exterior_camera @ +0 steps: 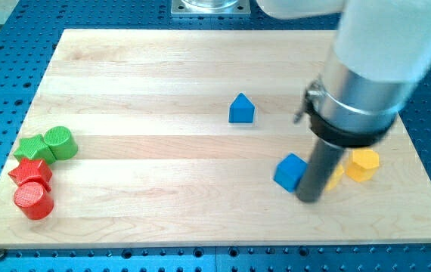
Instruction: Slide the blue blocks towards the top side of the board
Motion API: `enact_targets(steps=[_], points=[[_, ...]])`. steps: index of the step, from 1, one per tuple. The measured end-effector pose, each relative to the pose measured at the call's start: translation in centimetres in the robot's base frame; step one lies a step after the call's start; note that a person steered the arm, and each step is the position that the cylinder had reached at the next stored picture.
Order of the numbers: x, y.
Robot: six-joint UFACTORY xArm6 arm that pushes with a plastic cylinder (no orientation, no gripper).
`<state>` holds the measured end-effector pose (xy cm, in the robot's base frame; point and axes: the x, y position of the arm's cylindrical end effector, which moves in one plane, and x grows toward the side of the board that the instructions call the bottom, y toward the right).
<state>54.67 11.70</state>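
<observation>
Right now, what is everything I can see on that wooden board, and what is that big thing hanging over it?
Blue house-shaped block: one, blue, centre of the board, toward the view's top.
Blue cube: one, blue, right of centre, touching my rod's left side.
Yellow blocks: apparently two, yellow, at the view's right just behind my rod; the nearer one is mostly hidden, shape unclear.
Green blocks: two, green, at the view's left edge, side by side.
Red blocks: two, red, just below the green ones; the lower is a cylinder.
Wooden board: one, pale wood, on a blue perforated table.
My tip: one dark rod under a grey and white arm, down beside the blue cube's right.
</observation>
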Motion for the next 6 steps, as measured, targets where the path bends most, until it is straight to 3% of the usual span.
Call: enact_targets(steps=[1,3,4,5,6], points=[[-6.2,-3.6],[-2.8,-3.8],[-8.1,-4.8],[-10.0,-3.2],[-2.8,-2.0]])
